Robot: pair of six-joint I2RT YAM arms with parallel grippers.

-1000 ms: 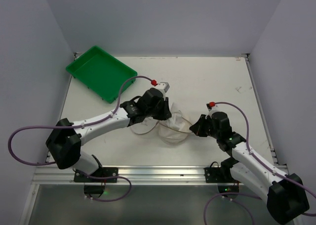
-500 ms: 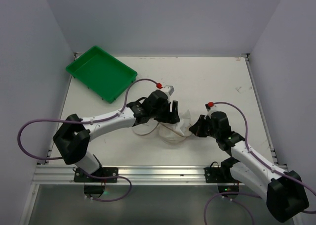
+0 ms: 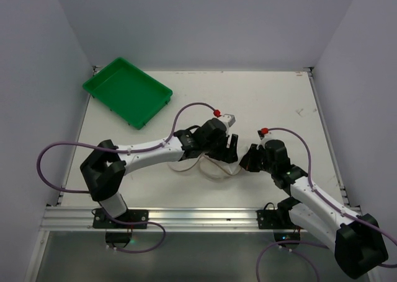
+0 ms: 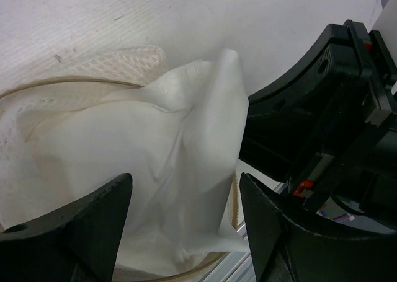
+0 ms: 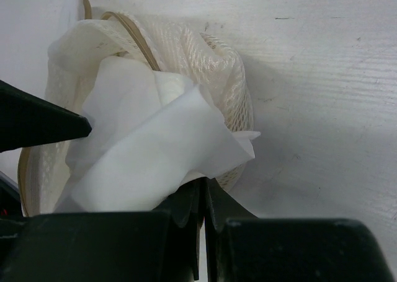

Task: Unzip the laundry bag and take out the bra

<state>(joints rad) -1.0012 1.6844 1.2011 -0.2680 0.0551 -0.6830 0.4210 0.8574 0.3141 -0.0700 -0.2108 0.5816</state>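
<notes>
Cream-white mesh laundry bag (image 3: 212,167) lies crumpled mid-table, nearer the near edge. Left gripper (image 4: 186,184): jaws wide apart, straddling the bra's white fabric. Right gripper (image 5: 200,190): jaws pressed together on a fabric fold at the bag's right side.

Overhead overview, wrist close-ups sharing laundry bag (image 5: 224,82)

The laundry bag (image 5: 217,65) is cream-white honeycomb mesh; the tray (image 3: 127,93) is plain green.

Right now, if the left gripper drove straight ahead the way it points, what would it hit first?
The bra: its crumpled white fabric fills the space directly ahead of the open left gripper, seemingly very close, though depth is hard to judge.
</notes>
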